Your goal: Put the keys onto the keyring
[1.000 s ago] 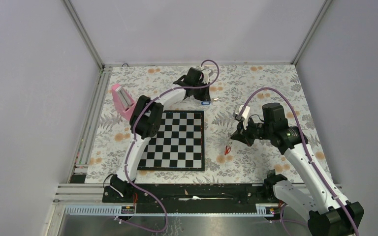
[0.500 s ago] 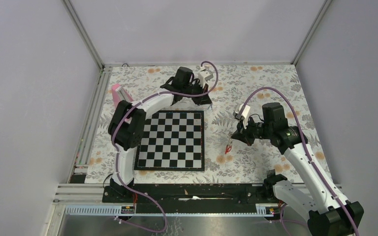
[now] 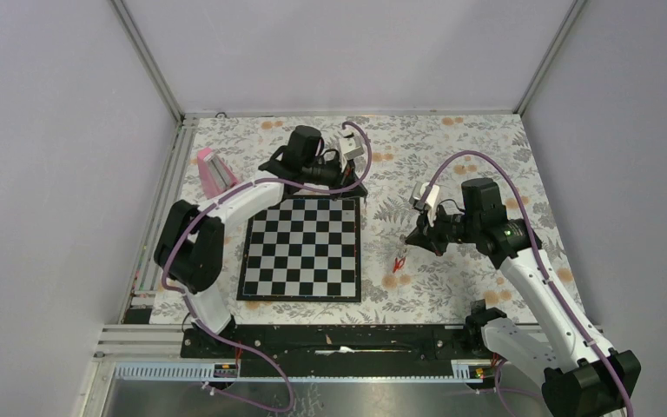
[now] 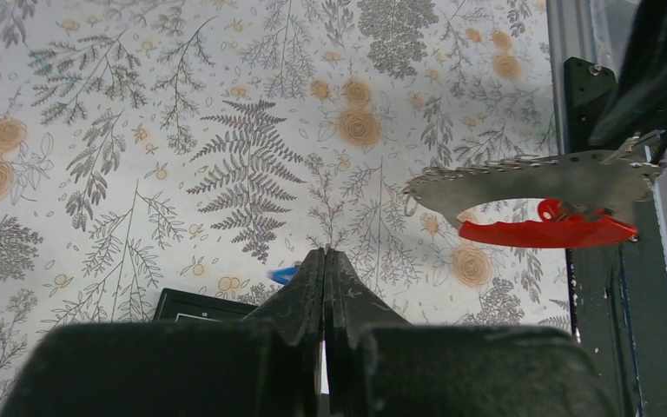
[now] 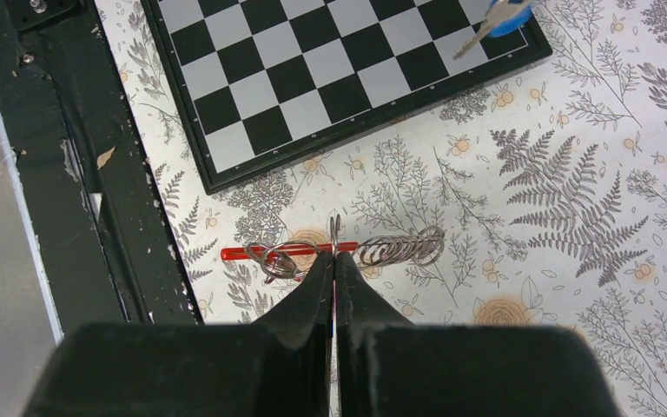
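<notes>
My left gripper (image 3: 353, 179) (image 4: 325, 253) is shut near the chessboard's far right corner. The blue-tagged key (image 4: 283, 275) peeks out beside its fingertips. In the right wrist view this key (image 5: 502, 16) hangs over that board corner, blade pointing down-left. My right gripper (image 3: 413, 240) (image 5: 334, 257) is shut on the keyring's thin ring (image 5: 334, 233). The curved silvery-and-red fob (image 4: 534, 204) (image 3: 399, 261) dangles under it, above the floral cloth right of the board. Coiled rings (image 5: 399, 248) and a red bar (image 5: 269, 252) show at its fingertips. I cannot single out a separate red-tagged key.
The chessboard (image 3: 304, 248) (image 5: 330, 69) lies centre-left on the floral cloth. A pink wedge block (image 3: 213, 170) stands at the far left. A black rail (image 3: 339, 337) (image 5: 78, 174) runs along the near edge. Purple cables loop over both arms.
The left arm's elbow has swung left and its gripper has risen, with the blue key off the cloth where it lay. The right gripper with the keyring has crept slightly left.
</notes>
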### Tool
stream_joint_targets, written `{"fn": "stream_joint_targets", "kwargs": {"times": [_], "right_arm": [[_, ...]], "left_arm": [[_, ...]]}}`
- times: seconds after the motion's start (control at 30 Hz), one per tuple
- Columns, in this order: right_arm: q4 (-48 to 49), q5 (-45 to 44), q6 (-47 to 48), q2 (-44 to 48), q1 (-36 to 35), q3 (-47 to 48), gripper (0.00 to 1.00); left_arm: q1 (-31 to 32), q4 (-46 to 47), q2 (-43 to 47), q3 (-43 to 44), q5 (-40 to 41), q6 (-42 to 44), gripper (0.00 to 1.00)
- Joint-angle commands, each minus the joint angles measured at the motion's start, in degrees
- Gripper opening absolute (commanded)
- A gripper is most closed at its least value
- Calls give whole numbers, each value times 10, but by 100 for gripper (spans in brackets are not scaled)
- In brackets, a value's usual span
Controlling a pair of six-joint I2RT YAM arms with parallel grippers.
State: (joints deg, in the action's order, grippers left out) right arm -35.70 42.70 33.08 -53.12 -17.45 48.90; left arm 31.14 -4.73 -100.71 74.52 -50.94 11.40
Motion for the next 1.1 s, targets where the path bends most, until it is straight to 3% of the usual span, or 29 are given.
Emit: {"fn": "stream_joint_targets", "kwargs": {"times": [0.0, 0.17, 0.27, 0.37, 0.63, 0.87, 1.07], "right_arm": [[11, 33, 12, -4, 3, 30, 0], [11, 40, -6, -18, 3, 54, 0], [9, 57, -6, -25, 3, 69, 0], [13, 70, -3, -32, 2, 74, 0], [38, 135, 12, -75, -19, 68, 0], [37, 157, 41, -79, -44, 61, 0], [37, 185, 59, -84, -57, 45, 0]], "left_arm": [[-3, 45, 58, -30, -13, -10, 0], [-2, 70, 105, -63, -34, -47, 0], [-2, 32, 124, -57, -30, -60, 0], [-1, -31, 144, -45, -33, -18, 0], [26, -80, 200, -58, -47, 95, 0], [77, -123, 200, -44, -72, 193, 0], [116, -213, 190, -27, -50, 319, 0]]}}
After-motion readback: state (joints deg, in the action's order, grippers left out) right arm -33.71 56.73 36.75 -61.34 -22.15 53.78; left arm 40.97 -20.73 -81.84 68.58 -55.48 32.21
